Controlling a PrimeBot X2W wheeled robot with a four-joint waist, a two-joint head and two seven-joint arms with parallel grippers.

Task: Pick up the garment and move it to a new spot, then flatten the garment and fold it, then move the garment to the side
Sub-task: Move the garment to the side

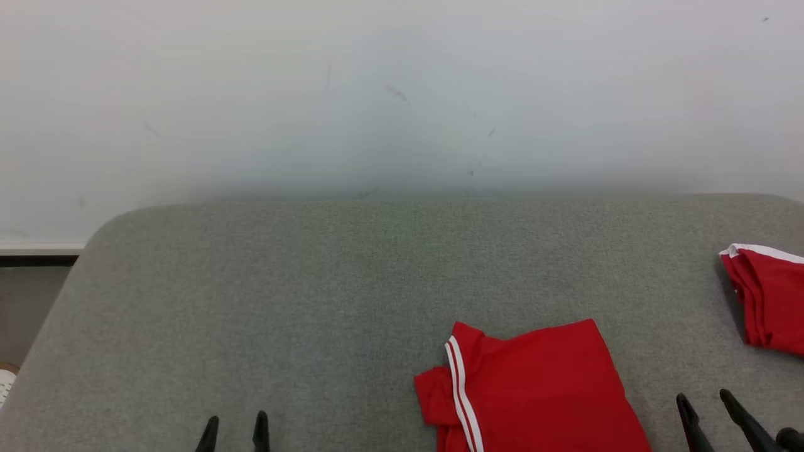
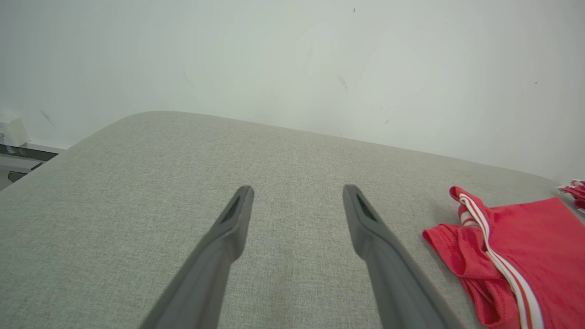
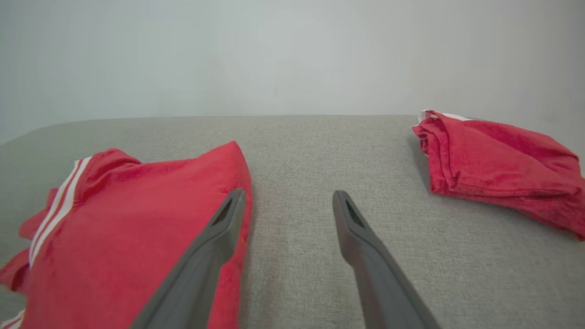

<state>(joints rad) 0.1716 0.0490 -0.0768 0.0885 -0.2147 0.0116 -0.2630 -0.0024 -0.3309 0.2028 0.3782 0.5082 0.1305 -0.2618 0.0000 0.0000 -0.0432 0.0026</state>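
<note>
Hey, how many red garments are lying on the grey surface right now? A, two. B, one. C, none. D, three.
A: the near garment lies at the front of the surface, and the far garment lies at its right edge.

No legible text, label, brand, number or sign in any view.
- Folded red garment, near front edge of grey fabric surface: white double stripe only, no lettering.
- Second red garment, at right edge: white trim, no print.
- Wall: faint scuff marks, no writing.
</note>
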